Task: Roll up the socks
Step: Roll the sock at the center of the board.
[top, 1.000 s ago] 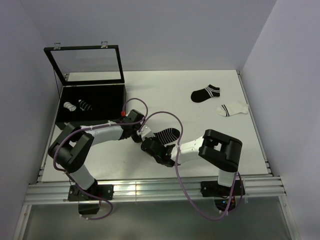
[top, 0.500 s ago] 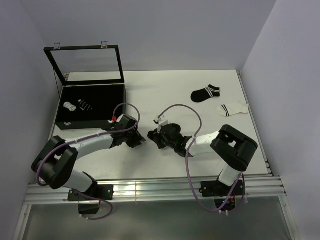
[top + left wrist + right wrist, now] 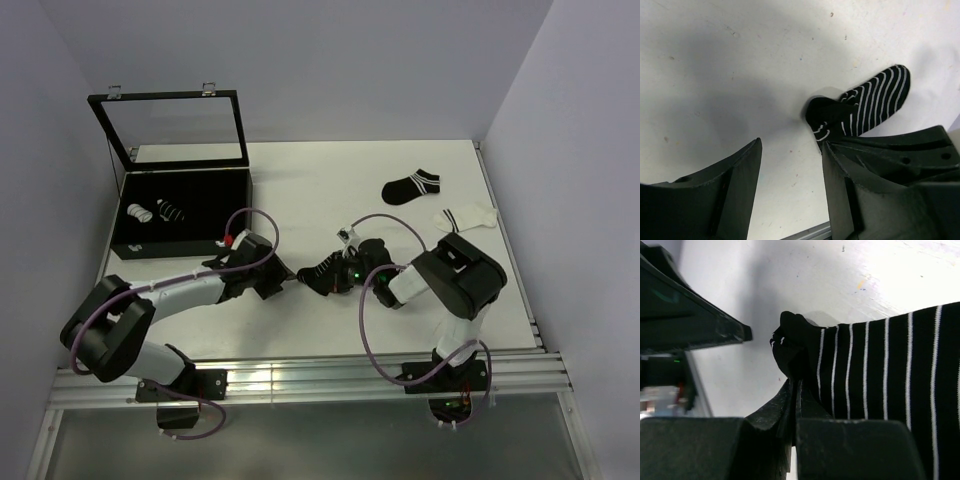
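The right claw (image 3: pixel 793 390) is sitting closed, seemingly pinching one end of the black striped sock (image 3: pixel 875 375), which is lying mid-way across the bench (image 3: pixel 320 190). The left claw (image 3: pixel 790 160) is hovering just beside it, fingers (image 3: pixel 735 190) standing apart.

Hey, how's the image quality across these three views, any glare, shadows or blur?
Top external: evenly lit, sharp. Left wrist: a broad soft shadow crosses the table, the striped sock crisp. Right wrist: table washed out by glare at upper right, lower left corner blurred.
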Motion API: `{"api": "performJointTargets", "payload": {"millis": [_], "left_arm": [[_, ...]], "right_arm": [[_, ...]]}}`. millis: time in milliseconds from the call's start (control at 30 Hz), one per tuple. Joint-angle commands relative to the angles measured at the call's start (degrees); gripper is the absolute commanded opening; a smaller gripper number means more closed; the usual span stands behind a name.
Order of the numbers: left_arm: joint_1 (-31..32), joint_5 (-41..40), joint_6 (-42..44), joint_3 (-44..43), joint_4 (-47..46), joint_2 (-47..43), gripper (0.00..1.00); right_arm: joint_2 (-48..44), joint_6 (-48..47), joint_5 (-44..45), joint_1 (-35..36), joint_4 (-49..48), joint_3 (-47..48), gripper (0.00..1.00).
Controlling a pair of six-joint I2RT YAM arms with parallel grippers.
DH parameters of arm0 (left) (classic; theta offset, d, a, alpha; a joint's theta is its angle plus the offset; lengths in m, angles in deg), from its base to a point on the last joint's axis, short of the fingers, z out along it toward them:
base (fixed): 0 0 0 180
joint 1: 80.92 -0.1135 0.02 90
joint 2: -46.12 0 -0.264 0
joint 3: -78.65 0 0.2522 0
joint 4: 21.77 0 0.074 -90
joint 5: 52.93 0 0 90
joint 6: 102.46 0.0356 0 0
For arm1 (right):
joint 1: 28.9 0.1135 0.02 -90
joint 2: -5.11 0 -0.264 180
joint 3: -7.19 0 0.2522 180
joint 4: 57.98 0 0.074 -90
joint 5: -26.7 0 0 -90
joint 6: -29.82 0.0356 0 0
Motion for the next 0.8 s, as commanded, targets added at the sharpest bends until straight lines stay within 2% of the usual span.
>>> {"api": "performJointTargets", "payload": {"millis": [0, 100, 367, 767], "left_arm": [[0.9, 0.2, 1.4, -0.9, -4.3, 2.1, 0.57], [1.4, 0.7, 2.4, -1.5, -5.3, 4.1, 0.56], [2.4, 0.0, 4.3, -3.9, -7.1, 8.0, 0.55], [2.8, 1.0, 6.3, -6.2, -6.4, 13.9, 0.41]], "right_arm": [[4.7, 7.4, -7.9, -2.9, -7.4, -0.9, 0.00], [7.6, 10.5, -10.0, -4.5, -10.3, -1.0, 0.00], [11.3, 12.7, -11.7, -6.4, -9.9, -0.2, 0.00], [13.3, 13.5, -11.9, -7.7, -10.1, 0.2, 0.00]]}}
